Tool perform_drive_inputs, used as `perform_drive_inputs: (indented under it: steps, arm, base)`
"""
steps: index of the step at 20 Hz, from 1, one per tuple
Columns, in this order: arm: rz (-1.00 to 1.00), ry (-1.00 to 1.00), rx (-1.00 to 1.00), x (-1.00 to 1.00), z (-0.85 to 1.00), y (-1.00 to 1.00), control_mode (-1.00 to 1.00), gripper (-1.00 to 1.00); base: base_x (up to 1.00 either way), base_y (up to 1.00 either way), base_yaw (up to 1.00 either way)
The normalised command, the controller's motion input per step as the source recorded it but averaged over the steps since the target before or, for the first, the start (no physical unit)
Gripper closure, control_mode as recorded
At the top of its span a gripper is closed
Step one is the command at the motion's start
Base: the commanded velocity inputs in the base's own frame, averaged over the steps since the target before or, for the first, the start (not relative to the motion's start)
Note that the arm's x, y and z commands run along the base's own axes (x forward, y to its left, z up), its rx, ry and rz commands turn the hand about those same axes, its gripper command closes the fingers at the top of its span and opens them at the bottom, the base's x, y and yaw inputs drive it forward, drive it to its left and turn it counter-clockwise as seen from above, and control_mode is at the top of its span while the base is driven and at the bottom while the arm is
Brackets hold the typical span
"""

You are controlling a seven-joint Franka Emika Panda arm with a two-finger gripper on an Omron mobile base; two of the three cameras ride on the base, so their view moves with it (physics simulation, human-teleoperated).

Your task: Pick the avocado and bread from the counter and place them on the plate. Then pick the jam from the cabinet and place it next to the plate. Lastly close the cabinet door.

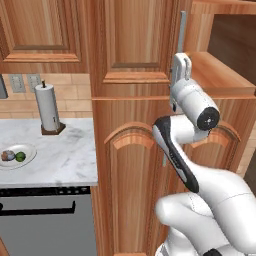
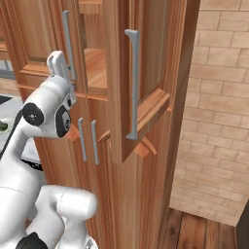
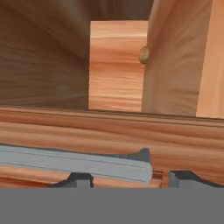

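One white arm reaches up to the tall wooden cabinet (image 1: 131,75), and its gripper (image 3: 130,178) sits right at a long silver bar handle (image 3: 78,162); two dark finger tips (image 3: 76,179) stand either side of the handle's rounded end, but whether they pinch it or merely bracket it I cannot tell. From the right side I count four such grey bar handles, two long ones on the upper doors and two short ones below, and one upper door (image 2: 146,73) stands swung out toward me with a small round yellow-brown thing on the wooden shelf behind it. The cabinet is warm brown with a streaky grain, rectangular panels above and arched ones beneath. Off to the left, one veined marble counter (image 1: 65,155) carries a round shallow white plate (image 1: 25,150), and on it lie two small things side by side: the mottled brown bread (image 1: 7,155) and the dark green avocado (image 1: 20,156). One paper towel roll (image 1: 48,107) stands upright on a dark square base behind them
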Motion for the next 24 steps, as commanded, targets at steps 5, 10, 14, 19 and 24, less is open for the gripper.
perform_drive_inputs:
  steps: [5, 10, 14, 19, 24]
  arm:
    - [0.28, 0.00, 0.01, 0.50, -0.08, -0.03, -1.00, -1.00]
    - [0.10, 0.03, 0.00, 0.02, -0.01, 0.00, -1.00, -1.00]
    - [0.00, 0.14, 0.00, -0.15, 0.00, 0.00, -1.00, -1.00]
    - [0.00, 0.14, 0.00, -0.41, 0.00, 0.00, -1.00, -1.00]
    - [0.00, 0.04, 0.00, -0.65, 0.11, 0.00, -1.00, -1.00]
  base:
    - [0.00, 0.00, 0.00]
    - [0.00, 0.00, 0.00]
    - [0.00, 0.00, 0.00]
    - [0.00, 0.00, 0.00]
    - [0.00, 0.00, 0.00]
